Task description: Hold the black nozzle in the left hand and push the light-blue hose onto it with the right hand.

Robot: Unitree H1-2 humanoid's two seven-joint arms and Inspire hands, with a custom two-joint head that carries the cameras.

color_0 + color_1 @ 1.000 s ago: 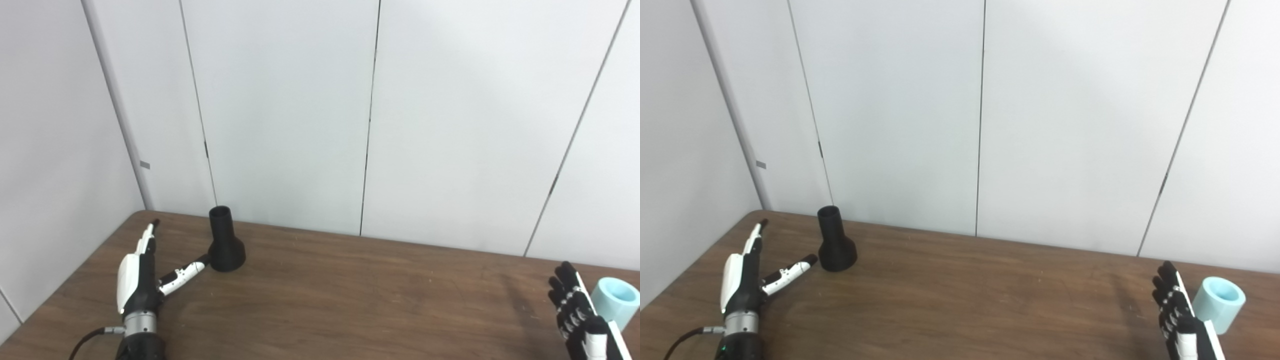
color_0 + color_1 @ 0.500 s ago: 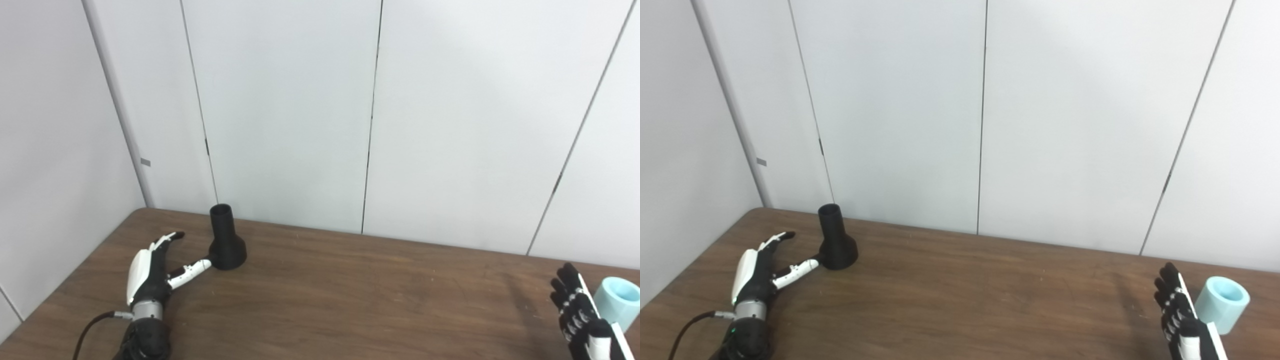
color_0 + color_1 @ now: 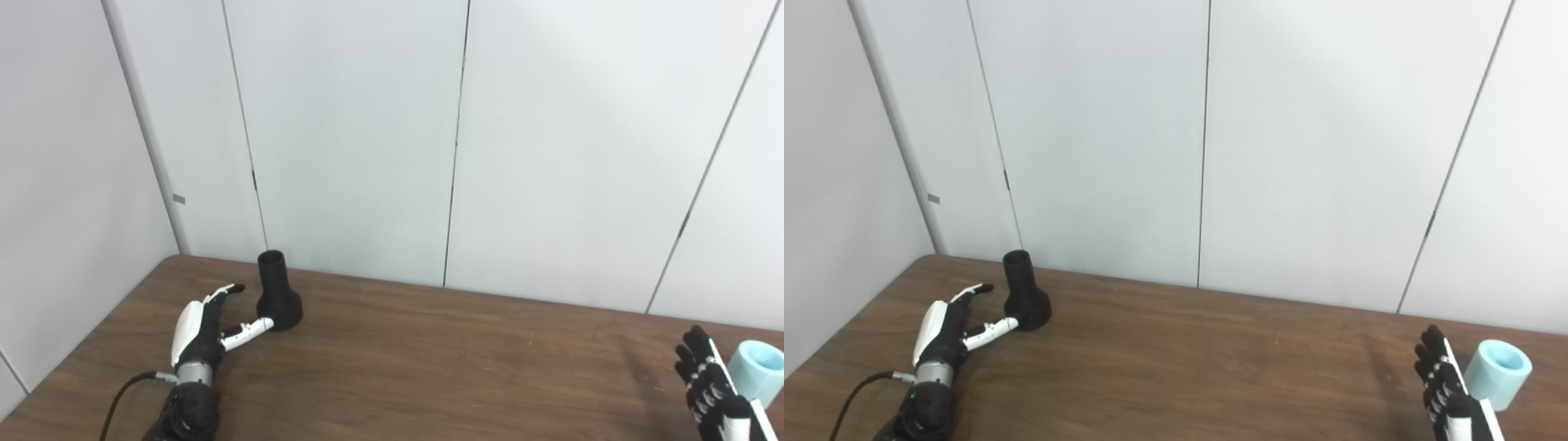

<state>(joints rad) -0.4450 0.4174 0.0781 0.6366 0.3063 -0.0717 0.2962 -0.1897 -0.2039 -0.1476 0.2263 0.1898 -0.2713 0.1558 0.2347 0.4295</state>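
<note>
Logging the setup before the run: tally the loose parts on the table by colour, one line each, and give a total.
Black: 1, the nozzle, standing upright with its wide end down, near the left hand.
Light blue: 1, the hose, beside the right hand.
Total: 2

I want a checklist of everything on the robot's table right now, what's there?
Surface: brown wooden table, bare in the middle.
Job's things: black nozzle upright, wide end down, far left; light-blue hose piece at the right edge.
Clutter: nothing seen.
Hands: left hand open, thumb at the nozzle's base; right hand open, beside the hose.
Cables: black cable at the left wrist.
Surroundings: white wall panels.
</note>
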